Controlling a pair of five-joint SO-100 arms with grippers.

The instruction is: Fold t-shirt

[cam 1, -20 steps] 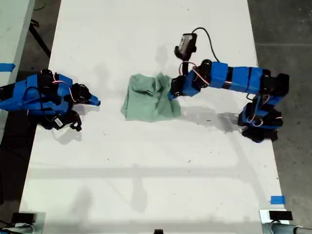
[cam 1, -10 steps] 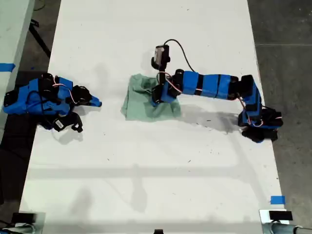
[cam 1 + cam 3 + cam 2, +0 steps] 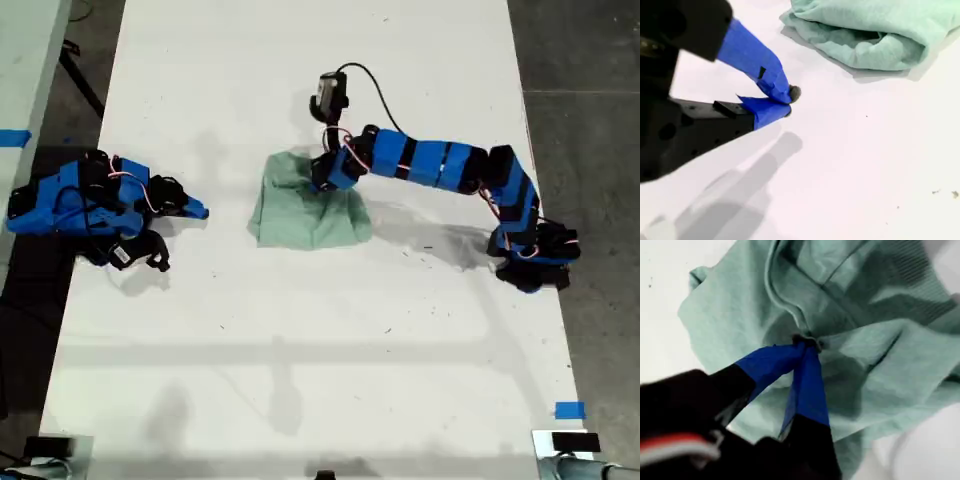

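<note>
White tabletop (image 3: 300, 350), t-shirt (image 3: 300, 215) bunched mid-table. Your first gripper (image 3: 805, 342) has jaws shut on nothing at the shirt's 1 o'clock corner. Lift off & draw back to the right, leaving the shirt where it lies. Second gripper (image 3: 785, 100) sits closed, empty, at 9 o'clock.

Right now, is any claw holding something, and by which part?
My first claw is shut over the t-shirt near the neckline seam, holding nothing. My second claw is shut and holds nothing.
</note>
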